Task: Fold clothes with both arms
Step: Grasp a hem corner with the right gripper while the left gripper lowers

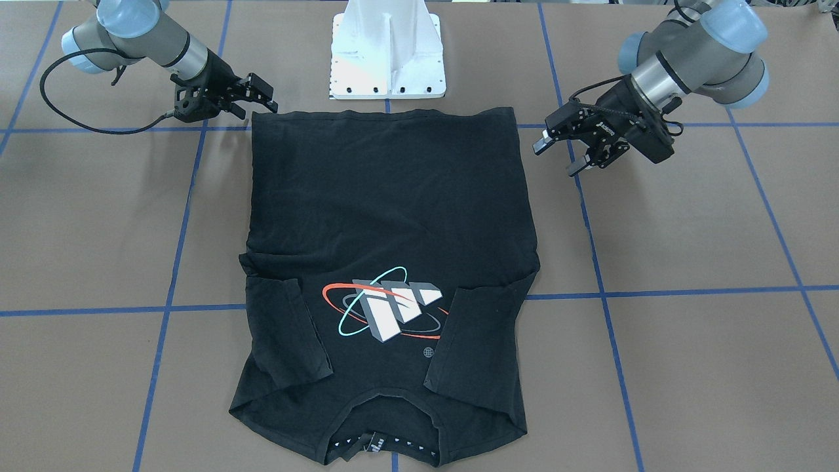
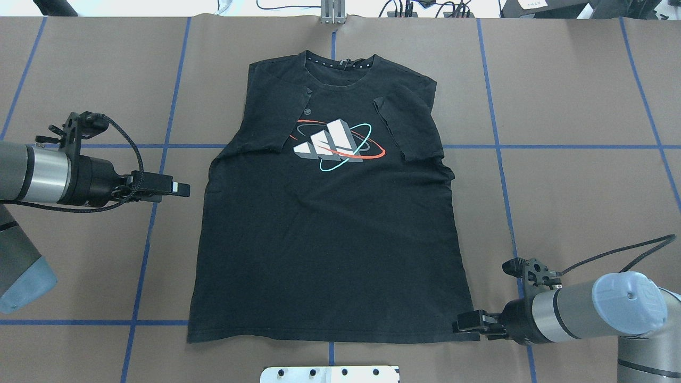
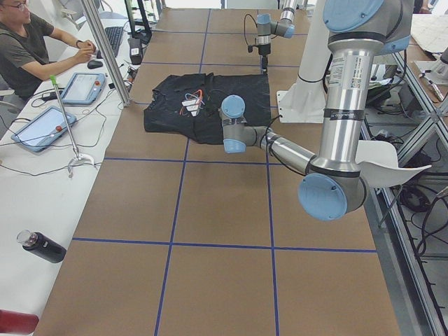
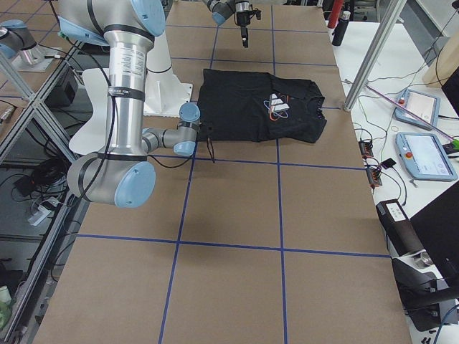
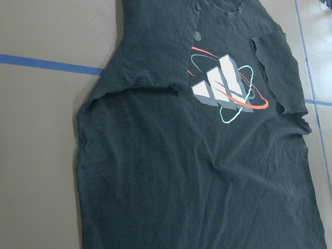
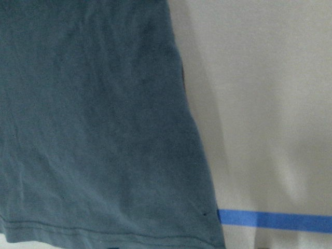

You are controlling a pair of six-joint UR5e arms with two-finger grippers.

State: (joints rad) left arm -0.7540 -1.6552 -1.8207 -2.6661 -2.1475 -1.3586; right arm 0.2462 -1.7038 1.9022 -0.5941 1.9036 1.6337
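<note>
The black T-shirt (image 1: 393, 210) (image 2: 330, 229) lies flat and face up on the brown table, collar away from the robot. Both short sleeves are folded inward beside the white-grey logo (image 2: 330, 143) (image 5: 223, 88). My left gripper (image 1: 557, 154) (image 2: 181, 190) hovers open beside the shirt's left side edge, clear of the cloth. Low at the hem's right corner sits my right gripper (image 1: 263, 97) (image 2: 468, 323), its fingers apart around the edge. That corner fills the right wrist view, where the T-shirt (image 6: 93, 129) shows no fingers on it.
The white pedestal base (image 1: 387, 59) (image 2: 330, 374) stands just behind the hem. Blue tape lines grid the table. In the exterior left view a person (image 3: 28, 49) sits at a side bench with tablets, and a black bottle (image 3: 42, 246) lies nearer.
</note>
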